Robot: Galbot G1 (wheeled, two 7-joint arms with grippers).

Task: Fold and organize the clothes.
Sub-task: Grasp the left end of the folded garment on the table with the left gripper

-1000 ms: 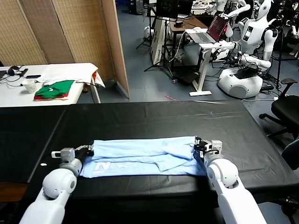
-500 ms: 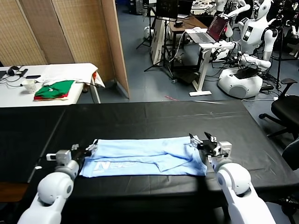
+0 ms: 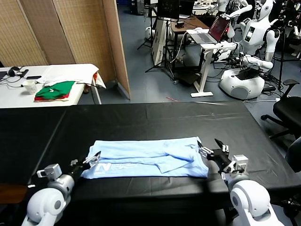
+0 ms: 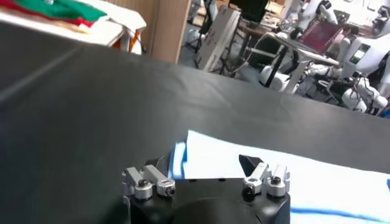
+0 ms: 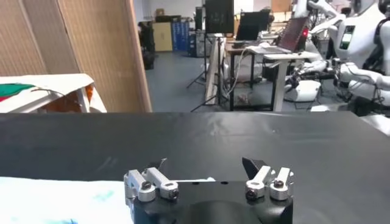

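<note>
Head view only: T-shirt (image 3: pixel 146 157) lettering (image 3: pixel 104 167)

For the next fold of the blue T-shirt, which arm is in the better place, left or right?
Neither clearly. The left gripper and right gripper are both open, each just off one end of the T-shirt. A fold across would probably use both.

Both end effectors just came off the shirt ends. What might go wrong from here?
1. The left end effector sits open right at the T-shirt edge; it may snag and drag the fold.
2. The right end effector hangs beside the rumpled sleeve end, which may spring open.
</note>
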